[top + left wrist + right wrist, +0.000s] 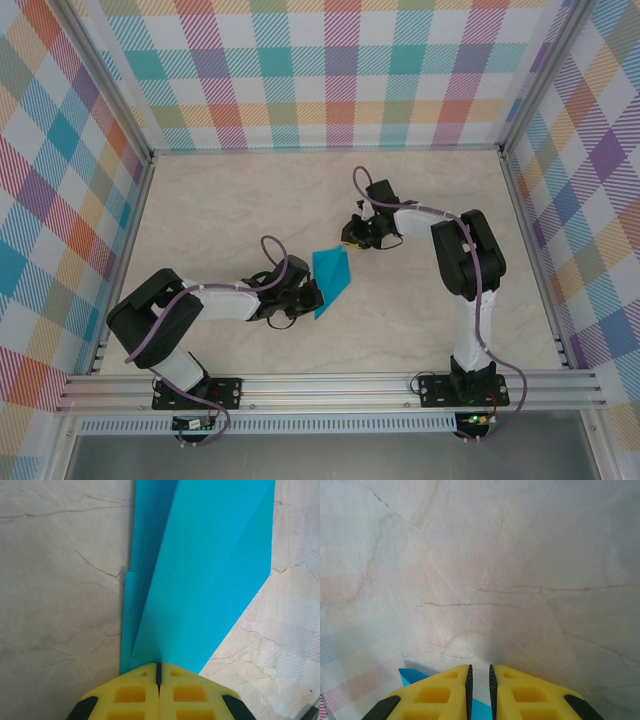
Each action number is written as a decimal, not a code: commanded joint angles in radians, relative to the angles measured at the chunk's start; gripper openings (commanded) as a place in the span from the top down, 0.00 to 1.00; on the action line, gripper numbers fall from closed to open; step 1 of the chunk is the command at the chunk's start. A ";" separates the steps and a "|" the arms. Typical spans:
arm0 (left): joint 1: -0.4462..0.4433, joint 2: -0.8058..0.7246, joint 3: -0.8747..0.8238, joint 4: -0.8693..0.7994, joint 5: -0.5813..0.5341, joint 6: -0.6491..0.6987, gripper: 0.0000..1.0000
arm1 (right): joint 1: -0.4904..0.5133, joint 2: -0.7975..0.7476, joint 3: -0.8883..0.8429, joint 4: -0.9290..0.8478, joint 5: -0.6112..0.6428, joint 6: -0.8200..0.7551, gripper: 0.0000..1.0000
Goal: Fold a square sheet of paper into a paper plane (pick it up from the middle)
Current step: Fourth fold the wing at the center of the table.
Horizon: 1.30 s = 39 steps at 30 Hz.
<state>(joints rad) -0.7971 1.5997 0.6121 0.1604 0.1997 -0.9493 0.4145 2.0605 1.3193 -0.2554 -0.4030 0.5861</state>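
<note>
Cut off by the picture's top edge beyond the left hand [158,676]: far end of the folded paper [205,575]. Hidden inside that hand: near tip.

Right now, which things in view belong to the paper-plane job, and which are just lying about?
Job: folded teal paper; left end effector, shut on it; right end effector.
Just surroundings: marbled table; checked walls; aluminium rails.
</note>
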 commanded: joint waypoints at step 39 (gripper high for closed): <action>-0.042 -0.070 -0.114 -0.318 0.161 0.133 0.88 | 0.170 -0.024 -0.230 0.021 -0.013 0.080 0.90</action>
<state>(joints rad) -0.8032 1.5303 0.5632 0.1070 0.2592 -0.8577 0.5900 1.9797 1.1034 -0.1638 -0.5320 0.6727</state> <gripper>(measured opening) 0.113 0.101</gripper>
